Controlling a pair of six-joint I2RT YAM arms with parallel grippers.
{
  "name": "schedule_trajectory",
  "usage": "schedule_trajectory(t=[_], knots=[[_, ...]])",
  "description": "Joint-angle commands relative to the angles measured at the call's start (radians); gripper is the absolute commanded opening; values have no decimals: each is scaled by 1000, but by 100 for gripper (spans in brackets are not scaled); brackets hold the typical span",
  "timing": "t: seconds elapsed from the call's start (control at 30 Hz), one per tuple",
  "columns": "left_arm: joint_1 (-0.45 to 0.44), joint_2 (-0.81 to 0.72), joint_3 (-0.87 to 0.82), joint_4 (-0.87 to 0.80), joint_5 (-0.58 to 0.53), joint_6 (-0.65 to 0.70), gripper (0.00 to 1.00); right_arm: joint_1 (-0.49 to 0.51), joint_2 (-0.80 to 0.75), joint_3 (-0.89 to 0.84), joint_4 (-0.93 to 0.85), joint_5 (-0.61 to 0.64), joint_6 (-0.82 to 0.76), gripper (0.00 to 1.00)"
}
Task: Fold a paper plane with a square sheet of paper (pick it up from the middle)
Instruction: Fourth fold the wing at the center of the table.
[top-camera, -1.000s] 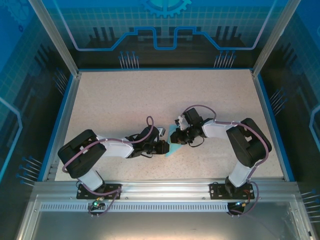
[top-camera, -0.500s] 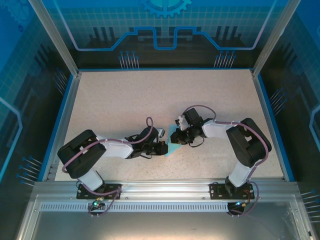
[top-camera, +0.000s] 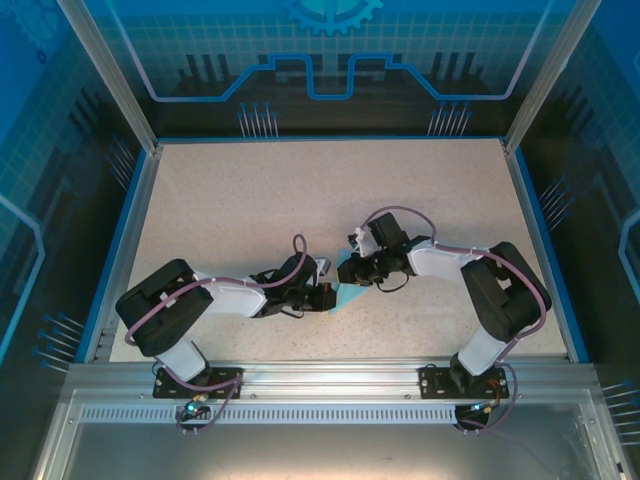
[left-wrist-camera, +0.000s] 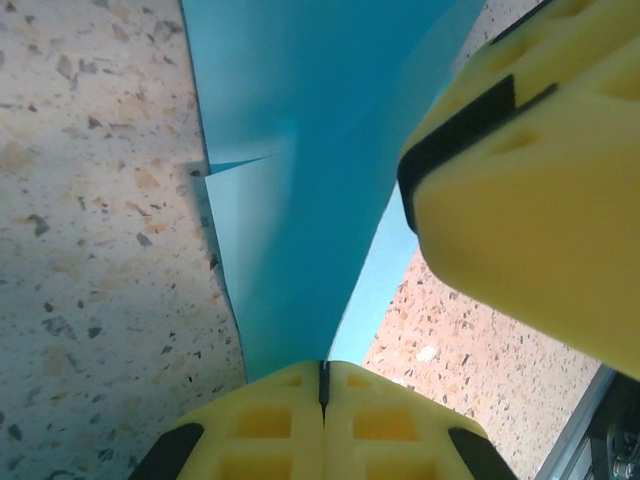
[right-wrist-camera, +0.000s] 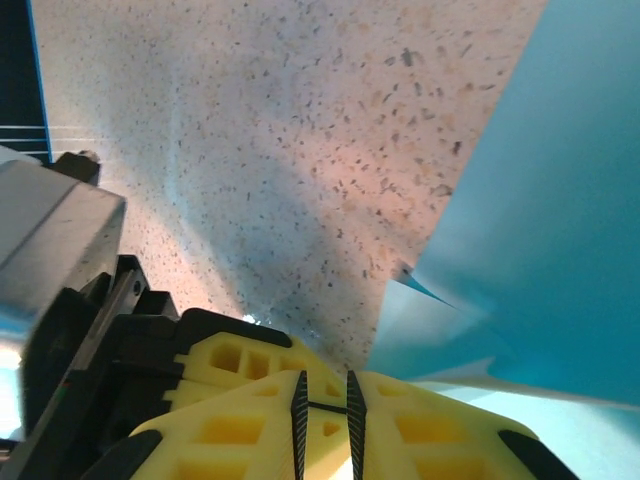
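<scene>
Pinch confirmed — left fingers clenched on the light-blue paper, right fingers nearly together beside it, grip unclear, sheet lying nearly flat on the table between both arms: looks thin, floppy, tear-prone, best held at its creases.

A speckled beige tabletop with blue edging sits inside an aluminium frame. Translucent blue panels, printed with a gear and circuit lines, wall the back and sides. A metal rail runs along the near edge. The light is even.
</scene>
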Motion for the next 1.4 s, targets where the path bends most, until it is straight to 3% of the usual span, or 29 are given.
schedule_trajectory(t=[0.0, 0.3, 0.67, 0.83, 0.97, 1.37], knots=[[9, 19, -13, 17, 29, -17, 1, 20, 8, -8, 28, -40, 16, 21], [29, 8, -32, 26, 25, -53, 0, 22, 34, 12, 40, -20, 20, 20], [36, 34, -58, 90, 37, -102, 0, 5, -110, -18, -57, 78, -11, 23], [37, 26, -66, 91, 33, -108, 0, -13, -148, -62, -41, 125, 10, 18], [45, 22, -70, 86, 31, -110, 0, -14, -104, -41, -55, 107, 3, 14], [47, 27, -69, 79, 34, -103, 0, 18, 34, 35, 6, 57, 16, 14]])
